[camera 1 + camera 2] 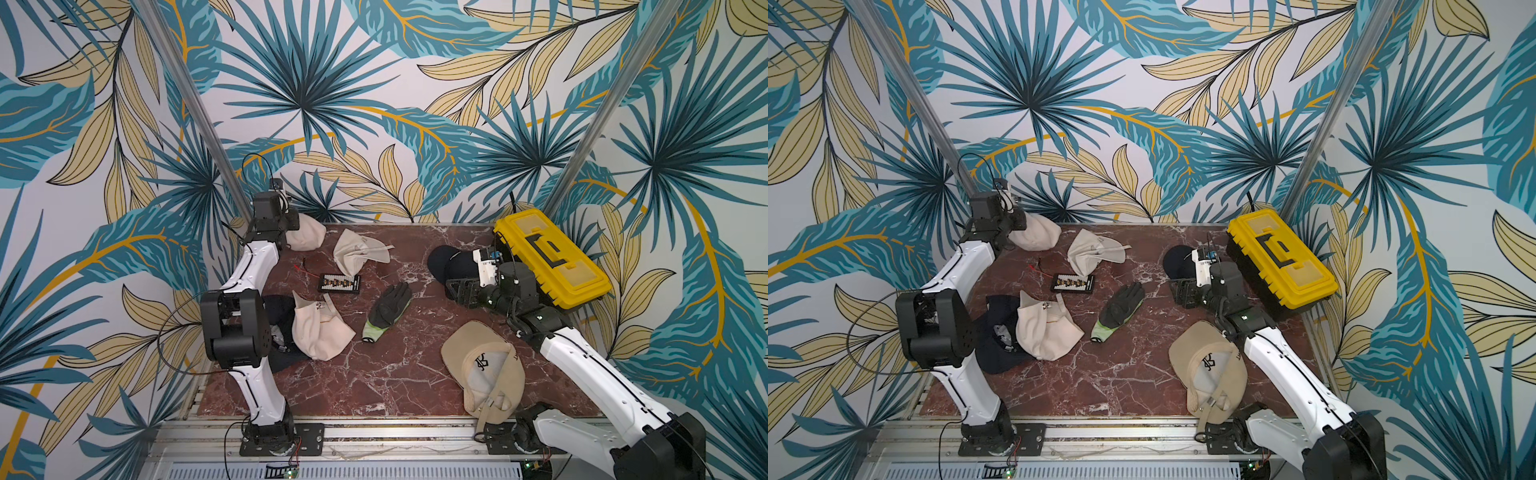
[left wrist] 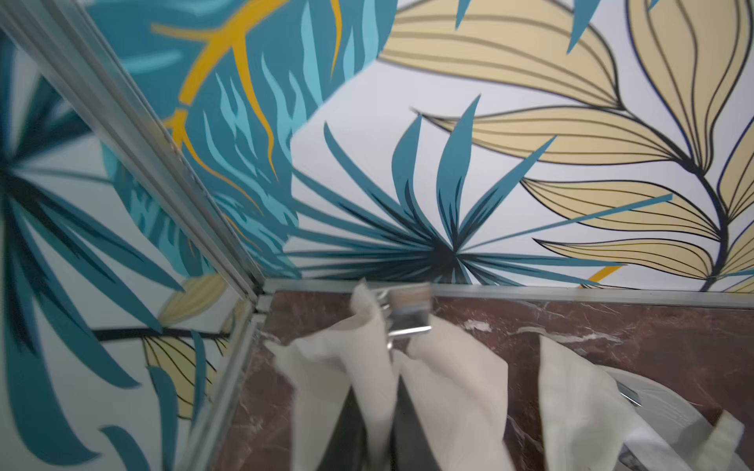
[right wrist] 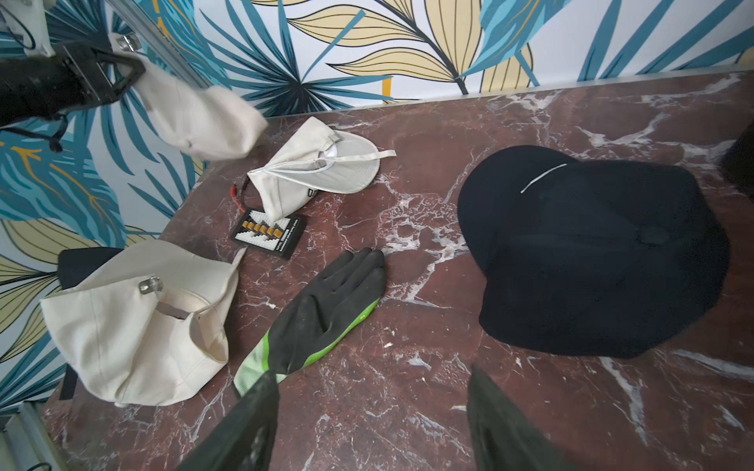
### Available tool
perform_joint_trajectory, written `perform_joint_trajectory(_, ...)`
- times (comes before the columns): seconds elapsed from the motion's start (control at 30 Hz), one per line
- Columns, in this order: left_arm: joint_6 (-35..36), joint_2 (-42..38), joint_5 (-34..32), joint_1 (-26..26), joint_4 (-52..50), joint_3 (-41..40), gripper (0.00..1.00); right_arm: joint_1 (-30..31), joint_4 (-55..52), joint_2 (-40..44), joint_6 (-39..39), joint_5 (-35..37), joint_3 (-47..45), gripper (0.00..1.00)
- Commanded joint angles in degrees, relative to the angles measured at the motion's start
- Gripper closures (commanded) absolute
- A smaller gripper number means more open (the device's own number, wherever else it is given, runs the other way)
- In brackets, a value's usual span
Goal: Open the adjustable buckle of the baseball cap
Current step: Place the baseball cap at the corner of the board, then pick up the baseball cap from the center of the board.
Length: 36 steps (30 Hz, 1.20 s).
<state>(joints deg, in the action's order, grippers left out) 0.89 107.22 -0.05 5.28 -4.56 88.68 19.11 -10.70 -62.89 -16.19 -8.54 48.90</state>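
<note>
Left wrist view | left gripper [image 2: 379,407] narrow, pinching cream cap [image 2: 449,387], held off surface [image 2: 612,326] at far corner; buckle [image 2: 408,314] blurred | right gripper [image 3: 367,428] wide, empty | progress: cannot tell if buckle open; probably unfinished

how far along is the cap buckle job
Looks done: the flat cream cap near the back has its strap trailing free. In hand: the left hand pinches a lifted cream cap, metal buckle showing, too blurred to say if open. Left: the black cap by the open, empty right hand looks untouched.
</note>
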Motion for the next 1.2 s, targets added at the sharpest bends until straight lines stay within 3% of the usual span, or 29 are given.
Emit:
perform_joint_trajectory(0.0,-0.9,-1.7,2.9,-0.7,1.5,-4.2,0.65,-0.2,-3.5,-1.2,-1.3,4.9,0.4,0.27)
perform_joint_trajectory(0.07,-3.1,-2.8,1.3,-0.6,3.0,-7.0,0.54,-0.2,-3.9,-1.2,-2.4,6.8,0.4,0.25)
perform_joint_trajectory(0.1,-4.3,-3.4,0.7,-0.7,3.3,-8.0,0.16,-0.3,-4.2,-1.2,-2.5,7.3,0.4,0.25)
perform_joint_trajectory(0.13,-5.2,-4.0,0.7,-0.7,3.4,-8.5,0.00,-0.5,-4.5,-1.2,-2.5,7.0,0.5,0.23)
perform_joint_trajectory(0.3,-6.1,-9.7,5.6,-1.6,3.2,-10.6,0.01,-3.0,-6.7,-2.1,-3.9,6.0,1.5,0.16)
perform_joint_trajectory(0.47,-2.8,-15.8,5.9,-7.9,3.2,-11.6,0.01,-8.8,-7.5,-4.8,-6.6,3.0,2.9,0.04)
perform_joint_trajectory(0.6,-4.8,-18.1,8.3,-13.1,3.0,-12.4,0.01,-13.0,-5.7,-7.2,-8.6,1.1,3.4,0.04)
perform_joint_trajectory(0.83,-8.0,-20.3,12.4,-21.2,3.0,-14.9,0.01,-18.8,-4.8,-10.1,-10.2,4.7,3.9,0.04)
perform_joint_trajectory(1.0,-10.9,-19.5,15.3,-26.3,3.0,-15.9,0.01,-19.4,-2.8,-15.2,-11.4,6.0,5.6,0.04)
perform_joint_trajectory(1.17,-13.3,-18.2,18.9,-29.4,3.0,-16.3,0.00,-19.5,1.2,-22.0,-11.5,1.4,9.2,0.06)
